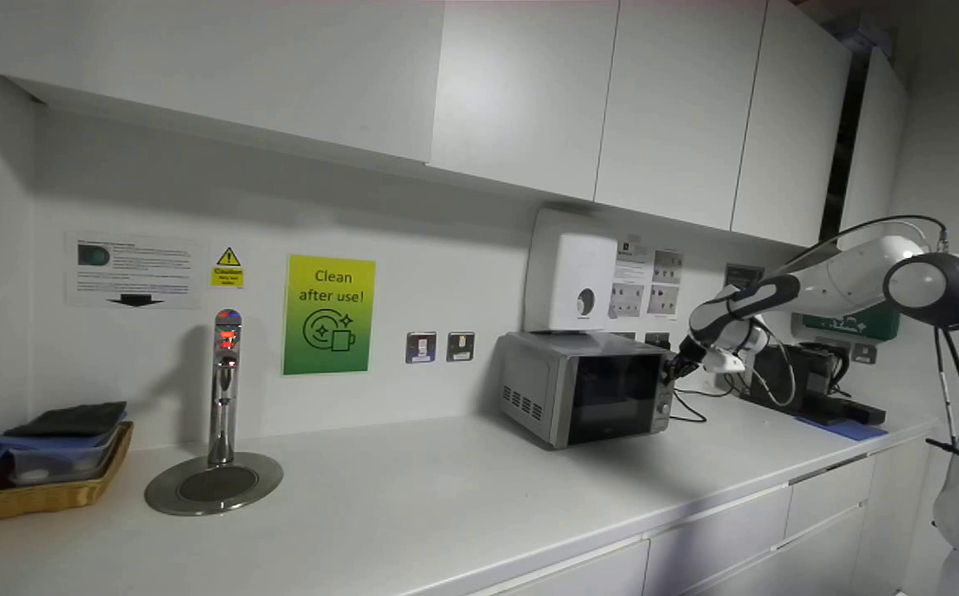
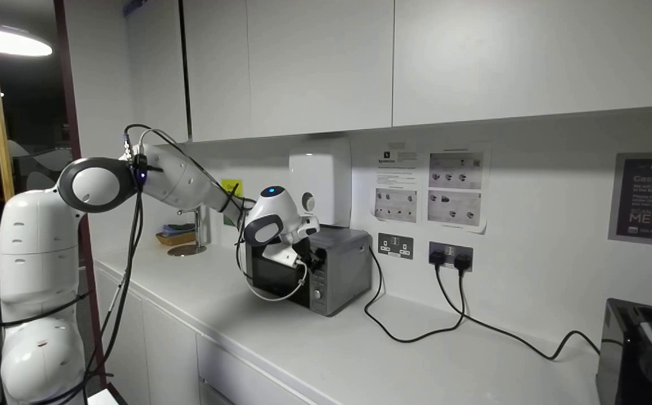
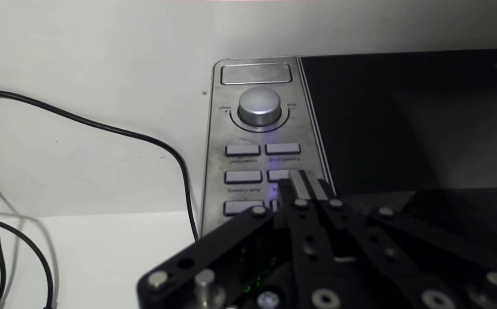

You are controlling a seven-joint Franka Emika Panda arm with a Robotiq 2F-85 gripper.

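Observation:
A grey microwave [image 1: 533,389] stands on the counter, and its side also shows in an exterior view [image 2: 348,273]. My gripper [image 3: 303,172] is shut with nothing held, and its fingertips lie over the control panel [image 3: 218,141]. They partly cover a button [image 3: 277,175] beside the Auto Cooking button [image 3: 243,177]; I cannot tell whether they touch it. Lettering on the panel appears upside down in the wrist view. A round silver knob [image 3: 260,105], the Instant/Start button [image 3: 243,150] and the Pause/Cancel button [image 3: 282,149] are uncovered. The dark door [image 3: 402,124] lies right of the fingers.
Black cables [image 2: 410,340] run along the counter to wall sockets [image 2: 450,256]. A coffee machine [image 2: 641,360] stands farther along. A towel dispenser [image 1: 570,273] hangs just above the microwave, under wall cupboards [image 1: 520,99]. A tap [image 1: 222,389] and a wicker basket [image 1: 49,497] are at the far end.

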